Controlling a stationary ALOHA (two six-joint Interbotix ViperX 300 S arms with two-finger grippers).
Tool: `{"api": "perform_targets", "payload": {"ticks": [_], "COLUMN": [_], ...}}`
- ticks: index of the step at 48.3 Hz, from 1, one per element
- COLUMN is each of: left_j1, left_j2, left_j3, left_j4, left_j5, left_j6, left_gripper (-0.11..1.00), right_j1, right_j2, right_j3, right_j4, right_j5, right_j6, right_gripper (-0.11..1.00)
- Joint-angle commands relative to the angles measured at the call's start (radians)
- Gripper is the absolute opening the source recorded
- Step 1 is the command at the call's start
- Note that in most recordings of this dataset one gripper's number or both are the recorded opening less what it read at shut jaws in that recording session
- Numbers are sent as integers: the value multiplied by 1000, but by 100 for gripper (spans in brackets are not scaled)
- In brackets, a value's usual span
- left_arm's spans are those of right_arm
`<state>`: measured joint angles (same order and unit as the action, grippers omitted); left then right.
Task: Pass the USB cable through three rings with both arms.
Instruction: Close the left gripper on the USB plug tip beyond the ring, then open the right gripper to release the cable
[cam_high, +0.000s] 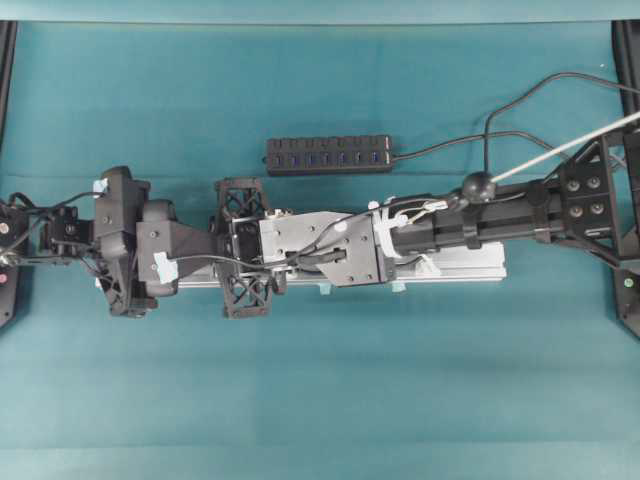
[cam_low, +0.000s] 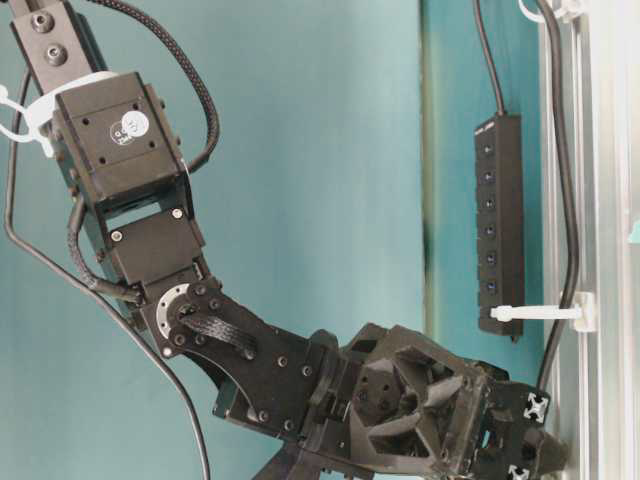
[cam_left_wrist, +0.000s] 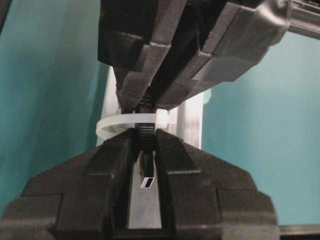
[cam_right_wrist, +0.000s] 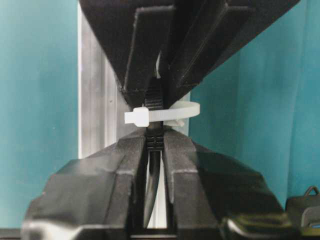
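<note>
Left wrist view alone shows USB cable (cam_left_wrist: 147, 181)'s silver tip past ring (cam_left_wrist: 131, 121).

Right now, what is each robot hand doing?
Left gripper: shut on the USB cable.
Right gripper: shut on the USB cable too.

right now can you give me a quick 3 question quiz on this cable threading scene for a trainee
1. True or false: the left gripper and right gripper both pinch the USB cable, one on each side of a ring.
2. What lies under the ring? A) a silver rail B) a wooden board C) a plate
3. Fill in: the hub bar lies on the ____ cloth.

Key: 1 true; 2 A, the rail; 3 teal.
</note>
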<state>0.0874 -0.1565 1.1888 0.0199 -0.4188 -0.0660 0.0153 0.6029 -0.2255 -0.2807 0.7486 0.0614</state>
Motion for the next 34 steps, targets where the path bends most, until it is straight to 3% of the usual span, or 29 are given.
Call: {"api": "perform_targets", "payload": {"ticks": [1, 9, 15, 20, 29, 31, 34], "left_j1": [-5, -6, -6, -6, -6, -8, -11], "left_j2": [-17, -44, -72, -97, -135, -143, -158], "left_j3": [-12, 3, 18, 29, 32, 32, 34], "left_j4": [0, 0, 0, 0, 2, 0, 2], "left_j5": [-5, -3, -3, 2, 78, 94, 112], "left_j6": [-6, -12, -20, -21, -21, -20, -20], "left_gripper": [17, 17, 15, 14, 14, 14, 14], "right_j1": [9, 12, 17, 18, 18, 18, 17], "right_j2": [-17, -25, -34, -38, -52, -57, -67], "right_j3": [-12, -12, -12, -11, -12, -12, -12], "right_j4": [-3, -3, -3, -3, -11, -12, -18], "right_j5": [-6, -6, -5, 0, 11, 15, 26], "right_j6": [-3, -8, -8, -8, -6, -6, -6], "right_gripper": [-8, -5, 5, 22, 71, 77, 77]}}
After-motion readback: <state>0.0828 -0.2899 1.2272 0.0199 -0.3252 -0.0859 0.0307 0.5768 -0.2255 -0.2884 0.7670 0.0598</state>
